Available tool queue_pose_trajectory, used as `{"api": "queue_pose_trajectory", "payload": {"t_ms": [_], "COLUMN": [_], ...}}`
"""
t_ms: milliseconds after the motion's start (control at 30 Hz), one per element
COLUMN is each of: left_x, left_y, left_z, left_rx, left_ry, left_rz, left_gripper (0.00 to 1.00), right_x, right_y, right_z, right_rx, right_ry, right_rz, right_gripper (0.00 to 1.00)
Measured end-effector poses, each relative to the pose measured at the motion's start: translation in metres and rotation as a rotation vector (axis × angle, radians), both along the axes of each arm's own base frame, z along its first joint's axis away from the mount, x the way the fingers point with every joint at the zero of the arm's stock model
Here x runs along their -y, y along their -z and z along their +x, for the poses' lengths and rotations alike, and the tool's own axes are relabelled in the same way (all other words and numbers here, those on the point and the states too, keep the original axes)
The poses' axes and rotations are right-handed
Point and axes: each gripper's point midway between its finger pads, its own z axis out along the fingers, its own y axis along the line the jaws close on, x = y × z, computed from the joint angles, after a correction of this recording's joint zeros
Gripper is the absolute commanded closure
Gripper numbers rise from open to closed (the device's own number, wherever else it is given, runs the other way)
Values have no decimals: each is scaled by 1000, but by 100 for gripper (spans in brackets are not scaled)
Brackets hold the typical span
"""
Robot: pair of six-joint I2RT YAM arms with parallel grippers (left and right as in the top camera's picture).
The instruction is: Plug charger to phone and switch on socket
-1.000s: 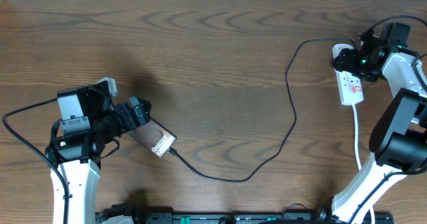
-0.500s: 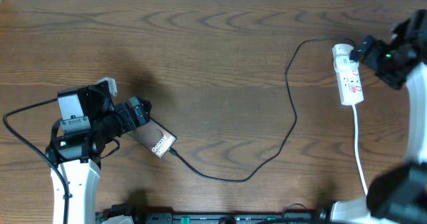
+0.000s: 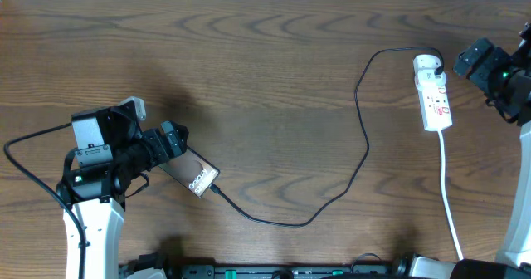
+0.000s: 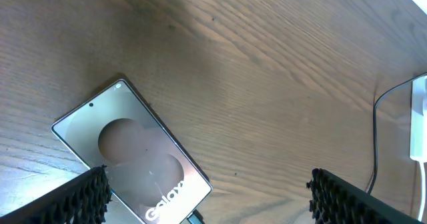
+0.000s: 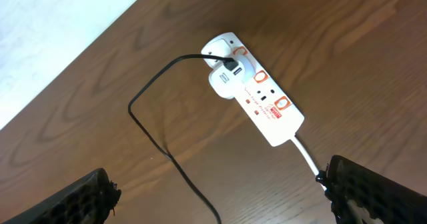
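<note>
The phone (image 3: 196, 176) lies flat on the table at the lower left; in the left wrist view (image 4: 137, 161) its brownish screen shows "Galaxy" lettering. The thin black charger cable (image 3: 362, 129) runs from the phone's lower end, where its tip sits at the phone's edge (image 4: 195, 218), up to the white socket strip (image 3: 434, 102) at the upper right, also in the right wrist view (image 5: 257, 91). My left gripper (image 3: 170, 139) is open over the phone's upper end. My right gripper (image 3: 477, 61) is open and empty, raised to the right of the strip.
The strip's thicker white cord (image 3: 448, 192) runs down toward the front edge on the right. The table's far edge meets a white wall (image 5: 47, 24). Bare wood lies between phone and strip.
My right gripper has lifted off the socket strip and moved away to the right. The left arm, phone and cable have not moved.
</note>
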Motion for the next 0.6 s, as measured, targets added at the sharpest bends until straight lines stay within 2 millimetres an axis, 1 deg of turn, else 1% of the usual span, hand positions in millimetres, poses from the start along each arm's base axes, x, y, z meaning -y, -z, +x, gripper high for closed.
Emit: {"api": "queue_pose_trajectory", "payload": {"t_ms": [433,500,600], "left_x": [0,1,8], "left_y": [0,-3,-13], "left_z": [0,-1,-6], "left_rx": [1,13,50], "left_ry": [0,5,27], "left_rz": [0,5,37], "left_gripper": [7,7,7], "right_x": [0,0,0], "right_y": [0,0,0], "right_z": [-1,0,-1], "right_rx": [-3,-2,-3], "right_ry": [4,5,5], "right_rz": [1,0,1], "right_gripper": [1,1,1]}}
